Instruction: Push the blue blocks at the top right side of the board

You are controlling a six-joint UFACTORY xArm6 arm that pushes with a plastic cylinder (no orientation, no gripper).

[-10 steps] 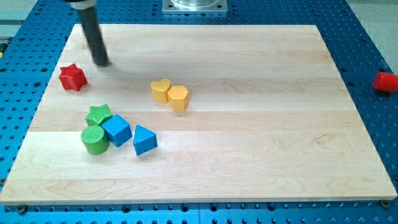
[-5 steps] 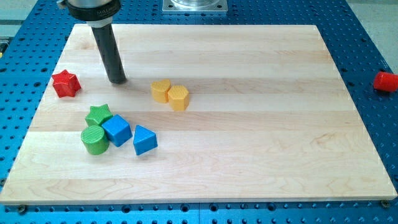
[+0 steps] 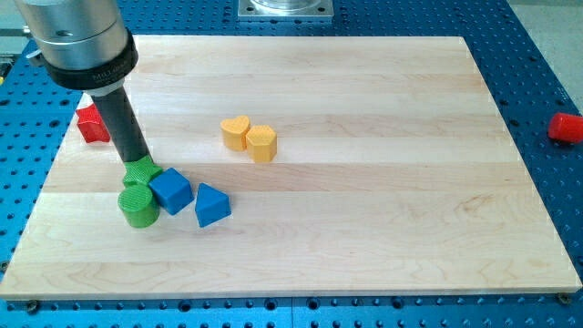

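We count two blue blocks, cube (image 3: 170, 190) and triangle (image 3: 211, 204) pointing up-left; our tip (image 3: 138, 161), fingerless, touches the green star (image 3: 146, 170)

A pale, smooth wooden board (image 3: 383, 137) with visible grain is laid on a blue perforated metal table (image 3: 547, 73), and a matt dark rod (image 3: 123, 128) is fitted below a shiny metal collar (image 3: 77, 41).

**Colours on the bench**

The bench (image 3: 383, 182) is pale striped wood on a blue perforated base (image 3: 547, 73). Blue cube (image 3: 170, 190), blue triangle (image 3: 211, 205), green cylinder (image 3: 138, 206), green star (image 3: 144, 170), red star (image 3: 89, 124), yellow heart (image 3: 236, 132), yellow hexagon (image 3: 261, 143), red block (image 3: 566, 128), dark rod (image 3: 121, 123).
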